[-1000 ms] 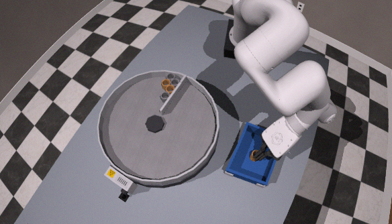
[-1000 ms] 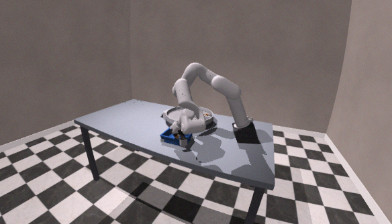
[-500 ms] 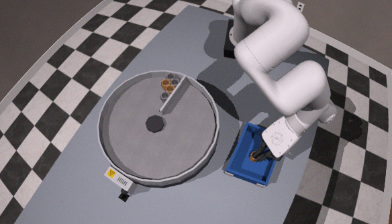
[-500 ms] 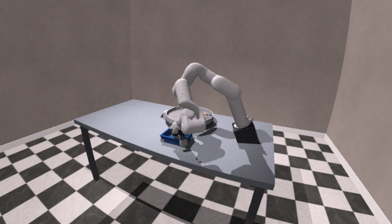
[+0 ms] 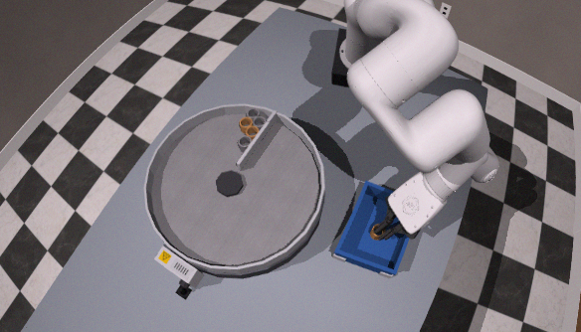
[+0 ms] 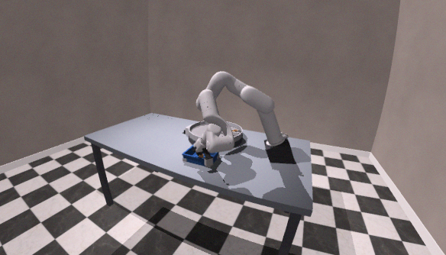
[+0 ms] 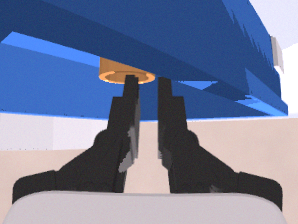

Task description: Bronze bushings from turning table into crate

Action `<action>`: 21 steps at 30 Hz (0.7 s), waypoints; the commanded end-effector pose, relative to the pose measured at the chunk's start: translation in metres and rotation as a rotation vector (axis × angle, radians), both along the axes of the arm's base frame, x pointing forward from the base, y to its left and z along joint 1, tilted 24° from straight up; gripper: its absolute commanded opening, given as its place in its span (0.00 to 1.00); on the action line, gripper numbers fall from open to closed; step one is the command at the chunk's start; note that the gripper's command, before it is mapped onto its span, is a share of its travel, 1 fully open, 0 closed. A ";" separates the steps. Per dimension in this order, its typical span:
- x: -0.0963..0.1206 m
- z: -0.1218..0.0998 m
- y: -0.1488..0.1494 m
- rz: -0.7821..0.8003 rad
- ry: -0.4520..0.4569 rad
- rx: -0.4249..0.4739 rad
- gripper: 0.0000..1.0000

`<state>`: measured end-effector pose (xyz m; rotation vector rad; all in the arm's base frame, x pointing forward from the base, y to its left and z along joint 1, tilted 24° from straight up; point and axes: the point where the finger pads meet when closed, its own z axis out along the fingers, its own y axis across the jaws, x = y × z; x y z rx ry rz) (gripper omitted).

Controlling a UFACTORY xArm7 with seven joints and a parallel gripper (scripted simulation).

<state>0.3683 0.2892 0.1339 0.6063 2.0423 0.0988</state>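
bronze bushing (image 5: 374,236) (image 6: 200,155) (image 7: 108,69) in crate (image 5: 365,262) (image 6: 191,160) (image 7: 150,30) | likely rigid, slick; best gripped across wall, one finger in bore | gripper (image 5: 383,233) (image 6: 201,153) (image 7: 148,93): jaws slightly spread, nothing pinched

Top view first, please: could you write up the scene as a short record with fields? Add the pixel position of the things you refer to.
turning table (image 5: 199,222) (image 6: 198,130): two bronze bushings (image 5: 246,129) (image 6: 235,130), three steel bushings (image 5: 244,147)
divider (image 5: 258,139): beside the bushings
crate (image 5: 368,266) (image 6: 195,160) (image 7: 215,45): blue, one bronze bushing (image 5: 373,235) (image 6: 200,156) (image 7: 111,67) visible inside
gripper (image 5: 381,235) (image 6: 200,153) (image 7: 148,78): at the crate, jaws slightly apart
bronze still to move: two
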 end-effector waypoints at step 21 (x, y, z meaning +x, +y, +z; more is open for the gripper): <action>-0.017 0.041 -0.006 0.001 -0.002 0.002 0.12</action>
